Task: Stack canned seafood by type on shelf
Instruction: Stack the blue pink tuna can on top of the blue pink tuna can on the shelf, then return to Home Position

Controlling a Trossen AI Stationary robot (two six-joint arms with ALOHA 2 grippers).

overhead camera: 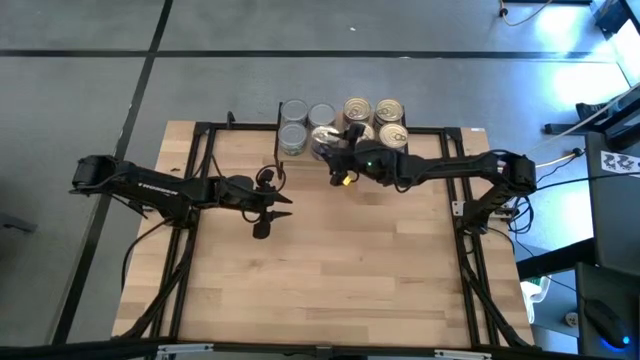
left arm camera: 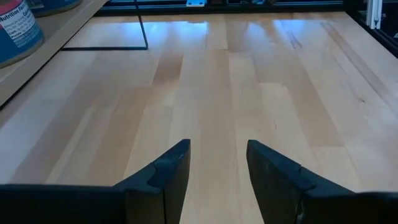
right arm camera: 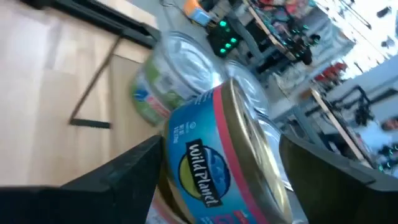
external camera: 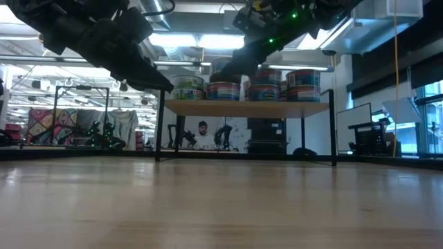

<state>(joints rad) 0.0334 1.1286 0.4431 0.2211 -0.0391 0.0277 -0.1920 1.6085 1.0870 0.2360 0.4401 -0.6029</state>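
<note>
High view: right gripper (overhead camera: 338,152) at shelf (overhead camera: 445,131), over the canned seafood (overhead camera: 386,111).
Right wrist view: jaws parted around a gold-topped tin (right arm camera: 231,163), apparently released.
Left wrist view: left gripper (left arm camera: 217,165) empty, fingers apart.
Advice: withdraw straight, without nudging the stack.

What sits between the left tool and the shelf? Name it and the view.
Nothing: in the high view, only bare table separates the open left tool from the shelf. The left wrist view shows empty wood ahead.
</note>
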